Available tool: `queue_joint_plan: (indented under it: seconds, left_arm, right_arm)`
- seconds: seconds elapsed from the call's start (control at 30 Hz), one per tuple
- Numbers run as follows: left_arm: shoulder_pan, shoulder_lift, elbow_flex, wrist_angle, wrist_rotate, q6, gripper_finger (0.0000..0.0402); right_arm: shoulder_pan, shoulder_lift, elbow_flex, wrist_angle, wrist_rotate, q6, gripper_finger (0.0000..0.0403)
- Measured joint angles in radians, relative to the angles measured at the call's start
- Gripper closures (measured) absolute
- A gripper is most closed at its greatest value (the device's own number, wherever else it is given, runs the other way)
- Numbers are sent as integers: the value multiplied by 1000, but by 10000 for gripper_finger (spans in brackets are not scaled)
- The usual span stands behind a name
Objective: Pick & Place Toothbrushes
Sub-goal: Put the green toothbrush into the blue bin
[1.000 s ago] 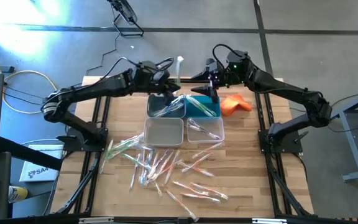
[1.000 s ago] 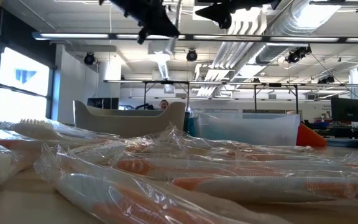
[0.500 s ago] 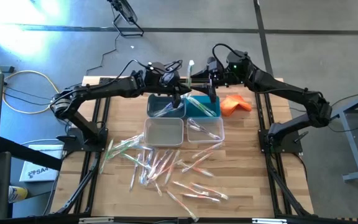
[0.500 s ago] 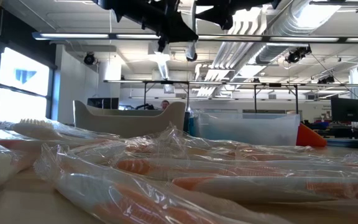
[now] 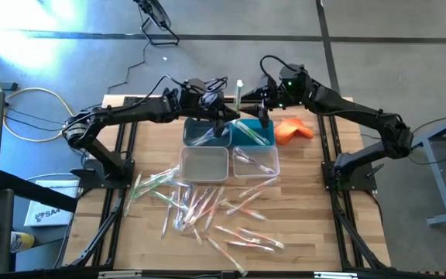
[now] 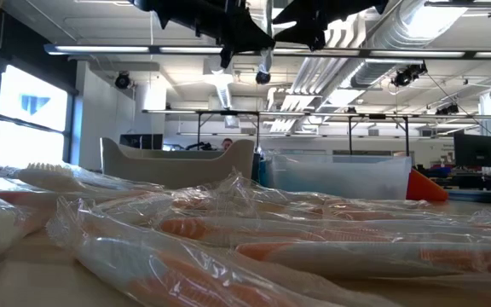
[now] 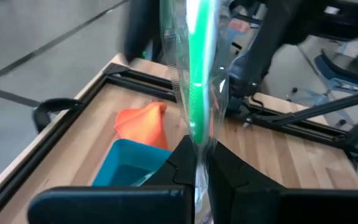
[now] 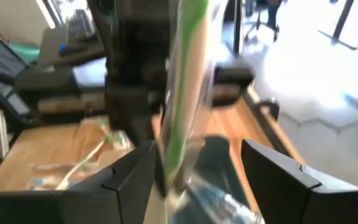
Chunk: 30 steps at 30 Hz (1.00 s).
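Wooden tabletop [image 5: 300,232]: scattered wrapped toothbrushes [image 5: 207,205] are strewn over its near half, four small bins [image 5: 204,163] behind them, an orange cloth [image 5: 293,129] beside the teal bin [image 5: 252,136]. Left gripper [image 5: 224,114]: raised above the far bins, fingers pressed together on a green-handled toothbrush [image 7: 197,74]; shifted rightward since a second ago. Right gripper [image 5: 263,111]: fingers spread either side of that toothbrush's wrapper, position little changed.
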Motion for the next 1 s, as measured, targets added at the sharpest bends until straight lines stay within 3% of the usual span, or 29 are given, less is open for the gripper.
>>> queue_joint_plan:
  seconds: [0.17, 0.33, 1.0]
  left_arm:
    - [0, 8, 0, 26, -5, -4, 394]
    - [-5, 8, 1, 94, -9, -3, 394]
    - [-7, 8, 0, 95, 8, 0, 394]
  right_arm:
    - [1, 0, 0, 104, -76, 29, 172]
    - [1, 0, 0, 129, -78, 53, 186]
    - [48, 11, 0, 168, -25, 51, 365]
